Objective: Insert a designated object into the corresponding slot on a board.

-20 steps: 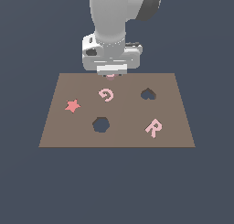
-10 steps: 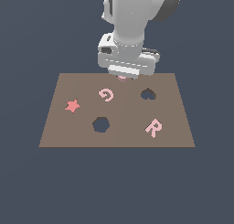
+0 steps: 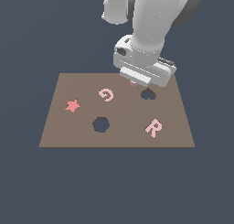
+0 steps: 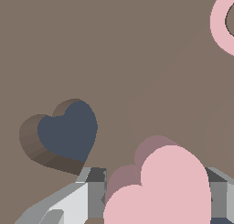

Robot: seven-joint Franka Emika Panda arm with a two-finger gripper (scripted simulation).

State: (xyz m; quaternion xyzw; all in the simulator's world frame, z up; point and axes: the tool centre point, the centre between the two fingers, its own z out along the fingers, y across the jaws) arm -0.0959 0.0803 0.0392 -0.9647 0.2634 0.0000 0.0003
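Pink and flat, the heart (image 4: 162,191) sits clamped between the jaws of the gripper (image 3: 135,82), which has swung across the board (image 3: 59,127) toward the exterior view's right and now hangs just beside the heart-shaped hole (image 3: 147,95), so lining up and lowering remain.

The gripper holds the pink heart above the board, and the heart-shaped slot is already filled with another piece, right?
Not quite. The gripper does hold the pink heart above the board, but the heart-shaped slot is empty: the wrist view shows a dark open cut-out beside the held heart.
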